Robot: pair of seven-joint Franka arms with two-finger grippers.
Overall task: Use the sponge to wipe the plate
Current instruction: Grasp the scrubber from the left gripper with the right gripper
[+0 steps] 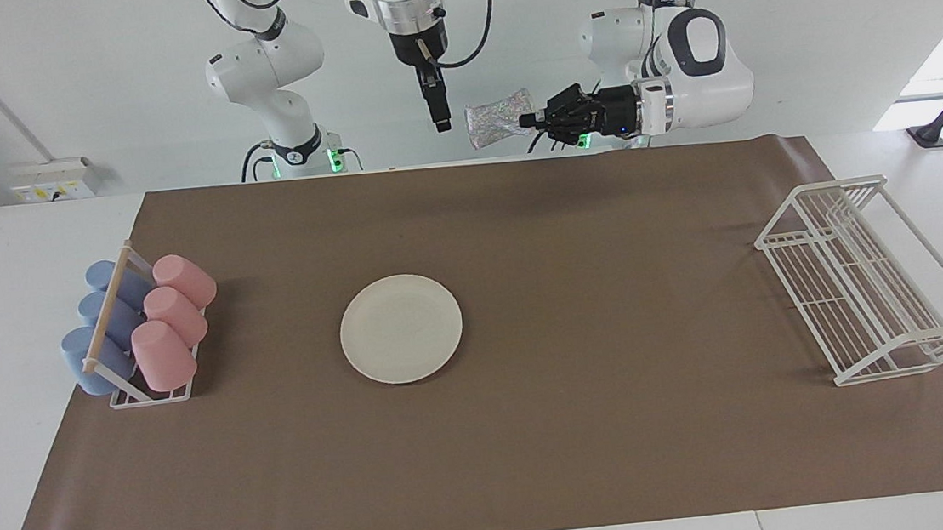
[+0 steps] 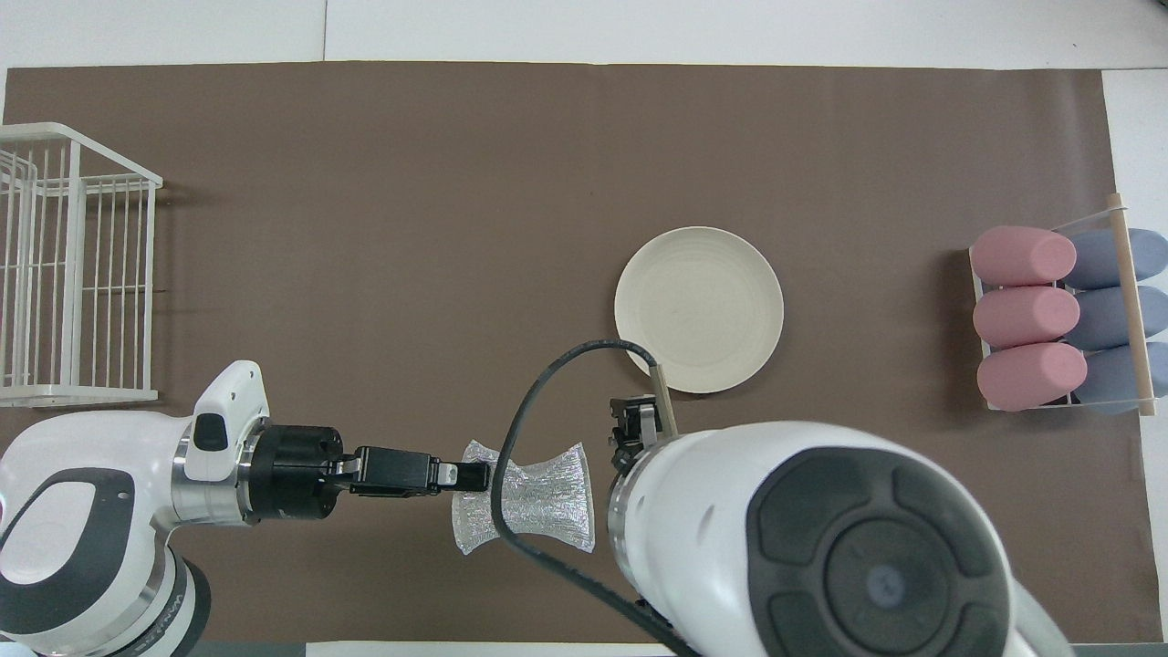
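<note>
I'm seeing the left gripper pinching the wrinkly silvery mesh sponge in the air, over the brown mat's edge nearest the robots. The right gripper is hanging beside the sponge, its claw state unclear to me. The round cream-white plate is sitting mid-mat, well apart from both.
</note>
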